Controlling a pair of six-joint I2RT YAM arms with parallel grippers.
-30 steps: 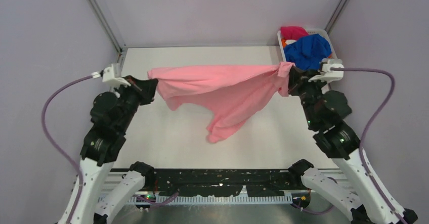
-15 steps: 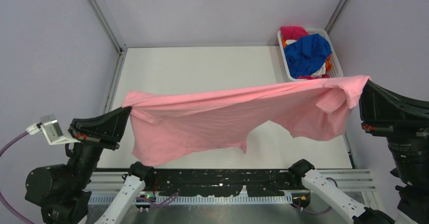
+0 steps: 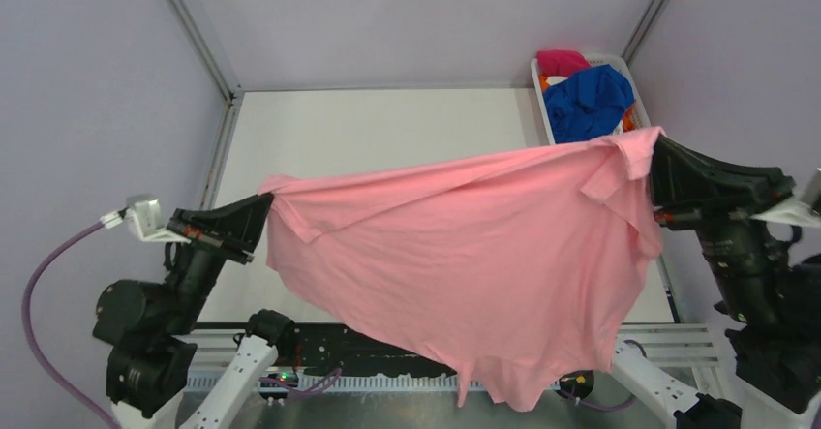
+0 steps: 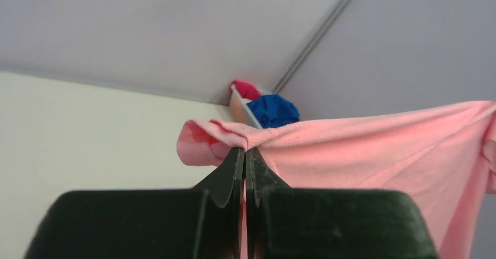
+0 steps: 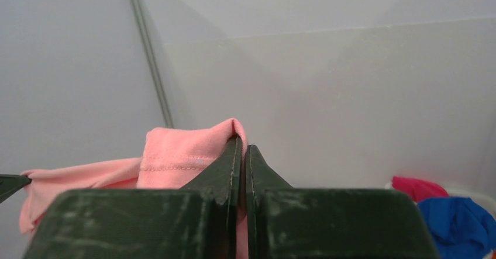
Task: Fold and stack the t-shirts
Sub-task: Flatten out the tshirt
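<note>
White tabletop (image 3: 387,129) and pale grey walls are seen behind the scene. At the left gripper (image 3: 264,199) the jaws are pressed together on a bunched corner of the light pink t-shirt (image 3: 465,245), the cloth being pinched at the very tips, as is shown in the left wrist view. The right gripper (image 3: 658,146) is likewise closed tight, a stitched fold of the same shirt being clamped between its tips. Between the two grippers the shirt is held stretched in the air above the near part of the table, its top edge drawn into a nearly straight line that rises toward the right. The rest is hung down as a broad sheet, its lowest point draped in front of the arm bases. At the far right corner a white mesh basket (image 3: 539,100) is set, in which a royal blue t-shirt (image 3: 586,100), a magenta t-shirt (image 3: 562,61) and a sliver of orange cloth (image 3: 549,83) are heaped.
</note>
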